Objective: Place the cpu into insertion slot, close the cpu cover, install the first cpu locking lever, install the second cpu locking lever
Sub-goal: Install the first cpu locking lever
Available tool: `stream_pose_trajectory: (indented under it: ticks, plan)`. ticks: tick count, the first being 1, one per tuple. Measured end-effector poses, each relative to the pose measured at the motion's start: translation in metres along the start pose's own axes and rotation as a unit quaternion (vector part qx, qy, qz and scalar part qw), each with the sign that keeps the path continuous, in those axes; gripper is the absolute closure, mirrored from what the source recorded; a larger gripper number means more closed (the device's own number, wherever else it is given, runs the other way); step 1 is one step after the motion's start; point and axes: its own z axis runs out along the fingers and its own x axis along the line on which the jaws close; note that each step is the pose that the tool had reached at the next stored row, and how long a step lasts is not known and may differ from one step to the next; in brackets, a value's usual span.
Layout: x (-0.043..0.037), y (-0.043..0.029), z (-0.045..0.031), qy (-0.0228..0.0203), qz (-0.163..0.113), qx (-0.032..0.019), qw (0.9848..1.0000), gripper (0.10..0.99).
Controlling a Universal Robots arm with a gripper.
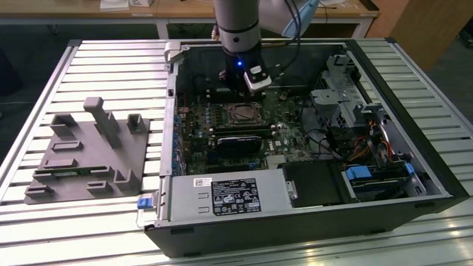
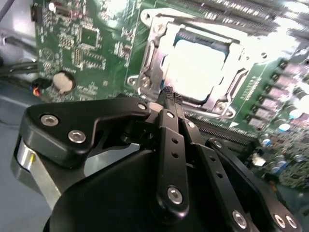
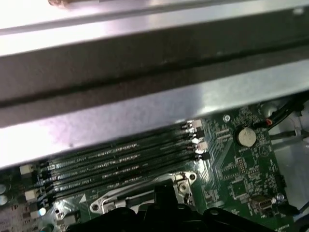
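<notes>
Second wrist view puts my gripper (image 2: 170, 96) right at the edge of the slot (image 2: 145, 79). Its fingers (image 2: 169, 140) are drawn together, with nothing I can make out between the tips. Just past the tips lies the cpu (image 2: 195, 67), its pale top flat and level, and I judge it seated. The cover (image 2: 161, 48) frames it on all sides and looks to be lying down over it. I cannot pick out either locking lever with any confidence.

The cpu is square, so it has no long axis to line up with. What matters is that the socket sits directly ahead of my fingertips, almost touching.

Seen from the exterior view, the gripper (image 1: 247, 83) hangs inside the open case just beyond the slot (image 1: 242, 113), nearer the far case wall.

First wrist view looks the opposite way. It gives me the memory slots (image 3: 120, 162) running alongside a corner of the socket bracket (image 3: 140, 195), the coin cell (image 3: 245, 137), and the case wall (image 3: 145, 72) close behind.
</notes>
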Motion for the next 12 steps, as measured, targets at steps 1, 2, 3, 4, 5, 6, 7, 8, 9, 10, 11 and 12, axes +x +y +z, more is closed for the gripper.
stream_pose_trajectory:
  ticks: [1, 2, 3, 4, 5, 6, 7, 8, 9, 10, 11, 12]
  plan:
    - [-0.0002, 0.0, 0.0, 0.0019, -0.001, 0.0053, 1.0, 0.98]
    - [-0.0004, 0.0001, 0.0001, 0.0045, -0.001, 0.0106, 0.9999, 0.98]
    - [-0.0006, 0.0002, 0.0002, 0.0078, -0.001, 0.0154, 0.9998, 0.98]
    - [-0.0008, 0.0002, 0.0004, 0.0114, -0.002, 0.0196, 0.9997, 0.98]
    - [-0.001, 0.0001, 0.0005, 0.0147, -0.002, 0.0229, 0.9996, 0.98]
    - [-0.0013, -0.0004, 0.0006, 0.018, -0.002, 0.0254, 0.9995, 0.98]
    - [-0.0016, -0.0016, 0.0007, 0.021, -0.002, 0.0272, 0.9994, 0.98]
    - [-0.0021, -0.0032, 0.0008, 0.0229, -0.002, 0.0281, 0.9993, 0.98]
    - [-0.0027, -0.0054, 0.001, 0.0243, -0.002, 0.0286, 0.9993, 0.98]
    - [-0.0034, -0.008, 0.001, 0.0251, -0.002, 0.0289, 0.9993, 0.98]
    - [-0.004, -0.0104, 0.001, 0.0258, -0.002, 0.0293, 0.9992, 0.98]
    - [-0.0046, -0.0126, 0.0009, 0.0264, -0.002, 0.0296, 0.9992, 0.98]
